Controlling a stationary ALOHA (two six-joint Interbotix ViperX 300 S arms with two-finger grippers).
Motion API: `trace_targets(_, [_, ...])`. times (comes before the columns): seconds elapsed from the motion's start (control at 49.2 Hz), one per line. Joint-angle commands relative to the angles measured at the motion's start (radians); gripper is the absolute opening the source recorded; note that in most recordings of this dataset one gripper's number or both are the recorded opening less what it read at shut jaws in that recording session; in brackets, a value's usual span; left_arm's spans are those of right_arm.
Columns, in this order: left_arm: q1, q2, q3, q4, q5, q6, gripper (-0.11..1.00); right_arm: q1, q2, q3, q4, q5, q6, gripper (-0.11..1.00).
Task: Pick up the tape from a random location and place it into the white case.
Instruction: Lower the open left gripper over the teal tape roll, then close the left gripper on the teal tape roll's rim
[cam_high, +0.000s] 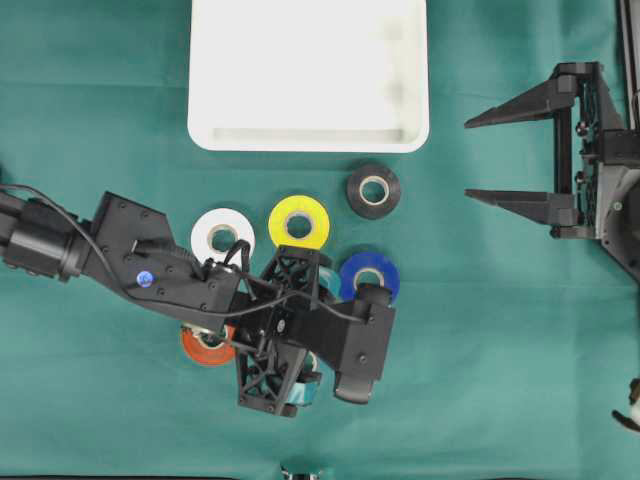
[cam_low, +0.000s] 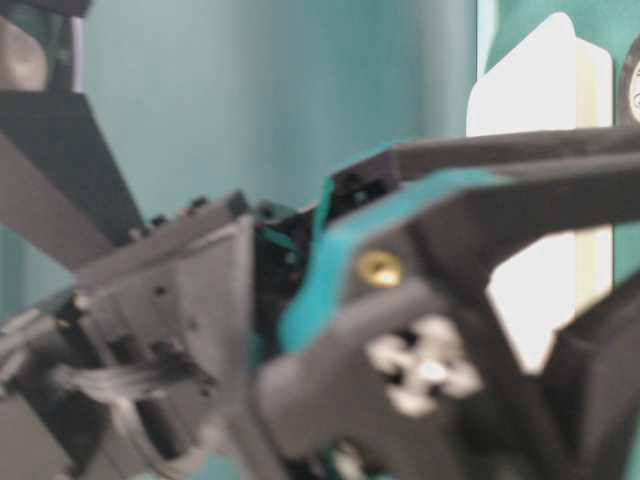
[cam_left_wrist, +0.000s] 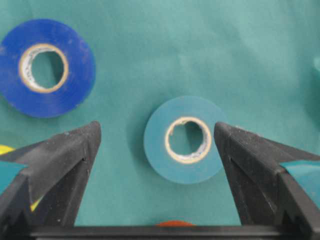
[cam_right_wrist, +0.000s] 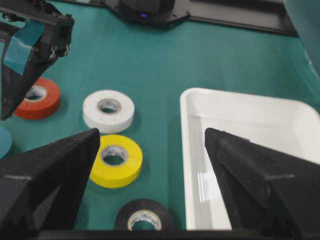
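Looking down through the left wrist view, I have the left gripper (cam_left_wrist: 157, 137) spread wide with nothing in it, its two fingers standing either side of a teal tape roll (cam_left_wrist: 183, 139) lying flat on the green counter (cam_left_wrist: 200, 50). The roll sits nearer one finger than the other, so it is off-centre between them. A blue tape roll (cam_left_wrist: 46, 67) lies close by, just outside the other finger, and a sliver of an orange tape roll (cam_left_wrist: 172, 223) shows at the bottom edge of that view.

From overhead, the left arm covers most of the teal roll; around it are the white tape roll (cam_high: 222, 235), the yellow tape roll (cam_high: 299, 223) and, a little apart, the black tape roll (cam_high: 373, 190). The white case (cam_high: 308, 72) sits at the top of the counter with nothing visible inside it. My right gripper (cam_high: 483, 158) is parked at the right side, fully spread and holding nothing.

My worries from here: the roll's colour is near the cloth's, so I could misjudge its edge. With the roll off-centre, one finger would likely meet it first and shove it sideways instead of pinching it. The outer finger could also come down on the blue roll or push it along. And a flat roll gripped across its width may tilt or slip on the lift if I descend too shallow.
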Motion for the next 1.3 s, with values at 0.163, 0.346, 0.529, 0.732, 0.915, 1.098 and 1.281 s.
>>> trace_targets(0.163, [-0.008,-0.008,0.071,0.005,-0.084,0.003,0.98,0.0,0.026,-0.02,0.002,-0.005,0.002,0.9])
trace_targets(0.346, [-0.008,0.023,0.1,0.003,-0.152,0.006,0.98,0.0,0.048,-0.02,0.002,-0.008,0.002,0.9])
trace_targets(0.529, [0.0,0.069,0.101,0.008,-0.167,0.009,0.98,0.0,0.061,-0.02,0.002,-0.009,0.002,0.9])
trace_targets(0.732, [0.003,0.112,0.103,0.008,-0.169,0.017,0.98,0.0,0.063,-0.02,0.002,-0.009,0.0,0.9])
trace_targets(0.915, [0.006,0.121,0.106,0.008,-0.169,0.018,0.98,0.0,0.063,-0.018,0.0,-0.009,0.0,0.9])
trace_targets(1.098, [0.008,0.123,0.106,0.009,-0.172,0.018,0.98,0.0,0.063,-0.018,0.0,-0.011,0.0,0.9])
trace_targets(1.281, [0.008,0.123,0.106,0.008,-0.186,0.018,0.98,0.0,0.063,-0.018,0.0,-0.011,0.0,0.9])
